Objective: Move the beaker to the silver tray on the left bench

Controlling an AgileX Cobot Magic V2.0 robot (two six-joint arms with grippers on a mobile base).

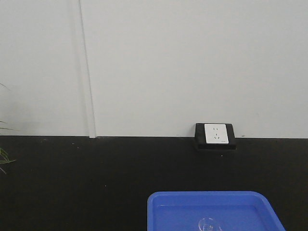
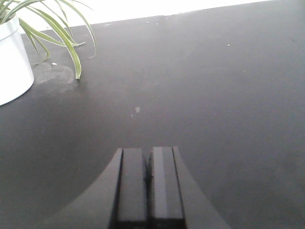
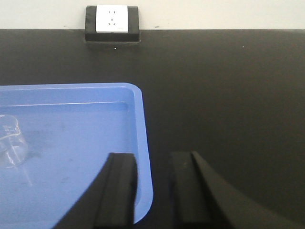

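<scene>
Right wrist-mounted view: the right claw (image 3: 152, 160) hangs with its fingers spread and nothing between them. One finger is over the near right corner of a blue tray (image 3: 138, 124), the other over the bare black table (image 3: 228, 86). The beaker (image 3: 10, 143), clear, colourless and with nothing tinted in it, sits inside the blue tray at the far left of the frame, well apart from the claw and partly cut off by the picture's edge. Whether it stands upright cannot be told from here.

The front-facing camera catches only its round rim (image 1: 208, 224) at the bottom of the shot, with a wall socket (image 1: 216, 134) behind it where the table meets the white wall.

On the other side, the left claw (image 2: 148, 157) is pressed together, or all but, gripping nothing. It is held low over the same dark surface, near a potted plant (image 2: 12, 62) in a white pot.

Neither the silver tray nor the left table appears in any view.

By the look of things, the job is at its opening step: the pick-up is not yet made. The next move calls for the right claw to travel leftward across the blue tray, come down with its fingers on either side of the glass wall, and close gently. Thin, slippery glass leaves little margin. Only then can the carry to the left table begin.
</scene>
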